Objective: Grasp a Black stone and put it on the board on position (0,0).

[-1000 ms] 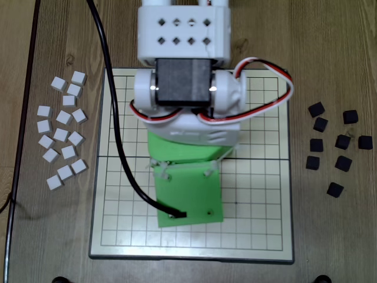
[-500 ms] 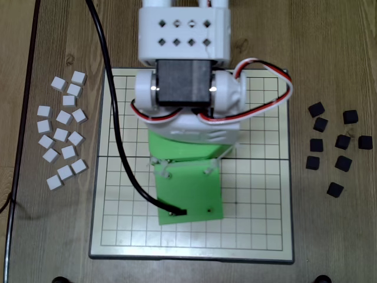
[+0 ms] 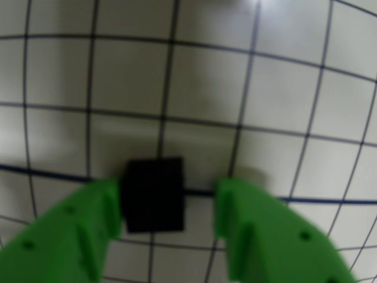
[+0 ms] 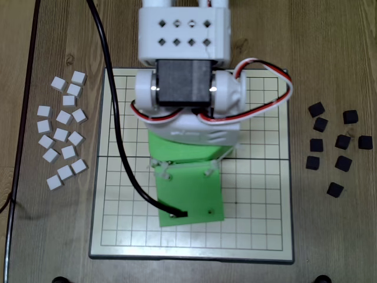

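— Nothing has shifted since the earlier overhead frames; the arm hangs over the board point(image 4: 259, 177) just as it did.

— And the pincer point(image 3: 169, 200)?

— Parted. In the wrist view the Black stone point(image 3: 154, 193) touches the left green finger, while a clear gap separates it from the right one, so nothing is clamped.

— Where does it sit?

— Flat on the grid, astride the thick middle line.

— How would it handle?

— Small, rigid and probably light; take it by two opposite flat sides.

— Beyond that?

— Spare black stones point(image 4: 343, 163) and white stones point(image 4: 62, 134) lie on the wooden counter point(image 4: 330, 47) on opposite sides.
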`<action>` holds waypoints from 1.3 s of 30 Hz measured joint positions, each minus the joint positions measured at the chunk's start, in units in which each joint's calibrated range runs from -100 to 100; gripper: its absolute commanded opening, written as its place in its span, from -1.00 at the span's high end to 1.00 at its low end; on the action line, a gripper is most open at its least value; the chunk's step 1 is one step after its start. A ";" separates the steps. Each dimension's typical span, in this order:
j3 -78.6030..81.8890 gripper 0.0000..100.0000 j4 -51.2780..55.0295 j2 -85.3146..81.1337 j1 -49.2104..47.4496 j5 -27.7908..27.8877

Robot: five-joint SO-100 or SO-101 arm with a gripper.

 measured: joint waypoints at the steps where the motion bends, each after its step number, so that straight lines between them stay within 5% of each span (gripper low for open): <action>1: 0.00 0.77 0.00 0.00 0.00 0.00; 27: 0.27 0.87 7.85 -9.22 -1.62 -0.78; 39: 21.90 0.87 7.06 -32.15 0.43 -0.63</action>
